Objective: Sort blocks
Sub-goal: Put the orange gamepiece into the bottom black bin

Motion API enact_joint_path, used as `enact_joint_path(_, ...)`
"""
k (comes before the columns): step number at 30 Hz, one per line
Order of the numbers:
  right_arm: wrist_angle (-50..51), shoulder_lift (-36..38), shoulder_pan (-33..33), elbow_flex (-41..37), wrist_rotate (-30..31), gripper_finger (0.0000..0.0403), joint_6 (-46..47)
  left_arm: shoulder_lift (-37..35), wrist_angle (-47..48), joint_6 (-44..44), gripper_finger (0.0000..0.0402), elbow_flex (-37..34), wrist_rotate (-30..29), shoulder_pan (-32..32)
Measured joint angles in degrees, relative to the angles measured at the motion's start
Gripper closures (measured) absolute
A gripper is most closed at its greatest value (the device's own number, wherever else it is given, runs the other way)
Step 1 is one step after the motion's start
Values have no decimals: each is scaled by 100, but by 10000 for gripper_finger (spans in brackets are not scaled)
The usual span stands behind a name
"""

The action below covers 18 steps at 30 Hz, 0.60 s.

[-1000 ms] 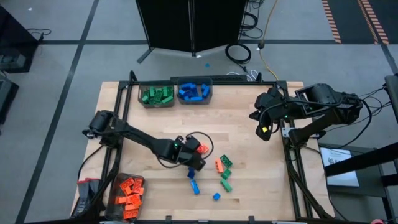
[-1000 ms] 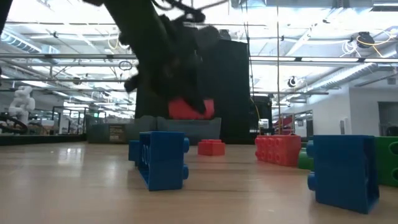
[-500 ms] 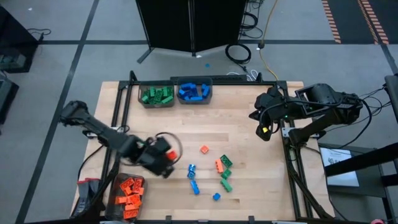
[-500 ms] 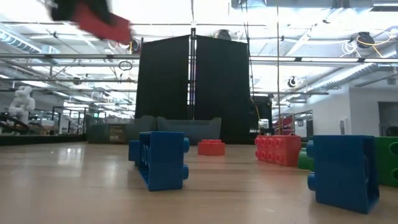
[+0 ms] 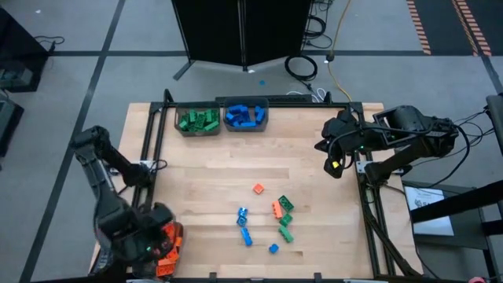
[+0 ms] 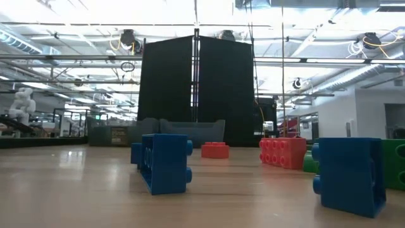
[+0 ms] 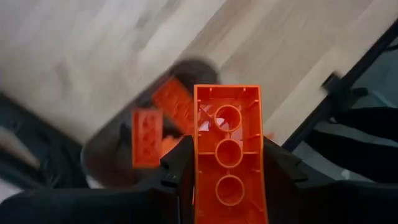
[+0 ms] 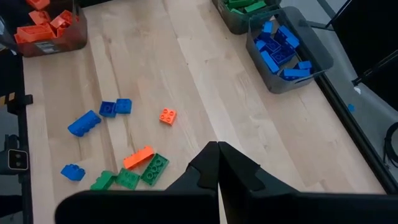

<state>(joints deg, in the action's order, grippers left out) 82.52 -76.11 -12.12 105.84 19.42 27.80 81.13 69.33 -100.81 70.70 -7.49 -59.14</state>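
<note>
My left gripper (image 5: 157,240) hangs over the bin of orange blocks (image 5: 161,250) at the table's near left corner, shut on an orange block (image 7: 228,149). That bin (image 7: 118,146) shows blurred below the block in the left wrist view. Several loose blocks lie flat mid-table: a small orange one (image 5: 258,189), a green one (image 5: 284,203), a blue one (image 5: 246,234). My right gripper (image 5: 334,161) waits shut above the table's right edge. The low view shows neither gripper. My left gripper pinches the orange block by its two long sides (image 7: 199,155) between its two fingers (image 7: 177,165). The fingers point steeply down and run along the block, whose hollow underside faces the wrist camera. The block is lifted clear, above the orange bin.
A bin of green blocks (image 5: 198,119) and a bin of blue blocks (image 5: 246,115) stand side by side at the far edge. Bare wood lies between them and the loose blocks. A black frame rail (image 5: 149,157) runs along the left edge.
My left gripper has swung from the table's middle toward the near left corner, rising and tipping to point more steeply down. It carried the orange block, lifted clear, out of the low view to above the orange bin. The loose blocks stayed put.
</note>
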Motion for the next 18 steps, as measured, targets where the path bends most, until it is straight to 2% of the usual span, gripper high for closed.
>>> enact_joint_path(3,-2,1,0,2,0,403,-1,147,57,-462,285,-4,-2,-431)
enact_joint_path(6,-2,0,0,0,11,403,-1,374,45,-542,285,-4,-2,-717)
enact_joint_path(15,-2,1,0,0,20,403,-1,1129,60,-539,285,-9,71,-920)
enact_joint_path(16,-2,0,0,0,20,403,-1,1199,62,-542,281,-9,114,-920)
enact_joint_path(18,-2,-1,0,0,20,403,-1,1298,59,-541,246,-9,154,-914)
